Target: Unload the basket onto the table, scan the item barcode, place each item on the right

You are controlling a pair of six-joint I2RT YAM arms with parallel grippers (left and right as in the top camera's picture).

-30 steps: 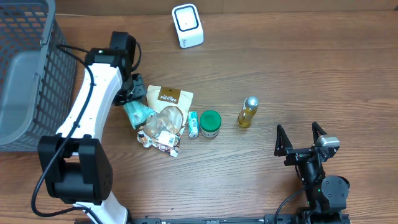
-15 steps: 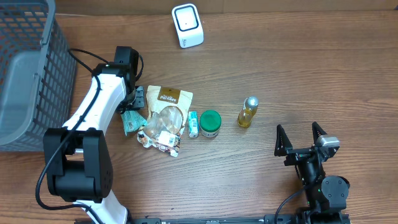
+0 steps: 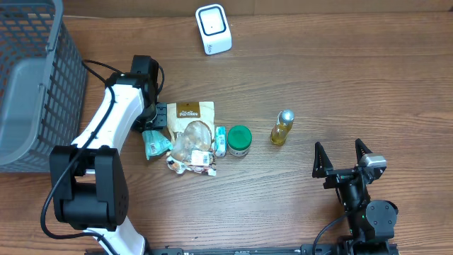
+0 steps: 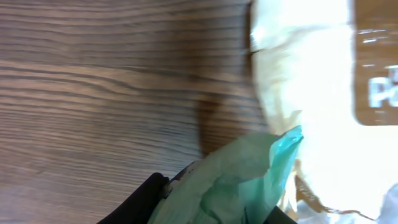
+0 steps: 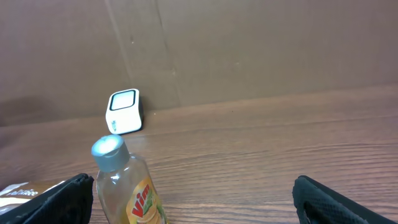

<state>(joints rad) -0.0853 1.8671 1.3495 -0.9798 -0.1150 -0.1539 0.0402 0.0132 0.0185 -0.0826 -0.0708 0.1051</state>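
The left pincer (image 3: 155,126) is clenched on one end of the teal packet (image 3: 154,145). In the left wrist view the crumpled film fills the gap between the dark fingers. From overhead the rest of the packet trails away from the pincer toward the robot's side of the desk (image 3: 340,71), its long axis running roughly near to far. It lies just beside the brown pouch (image 3: 190,111) and the clear-wrapped bag (image 3: 190,138), and seems to touch the bag's edge. The white scanner (image 3: 213,29) stands well apart from the packet, farther across the desk and off to the robot's right, beyond the pouch. That is the direction the coming move depends on: the packet has to travel away from the robot and rightward until its printed face meets the scanner's window. No barcode shows on the packet in any view, so which face must turn toward the window cannot be told. The left arm is plainly the nearer one and already has the packet. The right pincer (image 3: 340,157) sits released, jaws spread wide, at the near right of the desk. It points past the small bottle (image 3: 282,127) and is well apart from the green-lidded jar (image 3: 239,140). The wire basket (image 3: 67,71) stands at the far left, out of the likely path.
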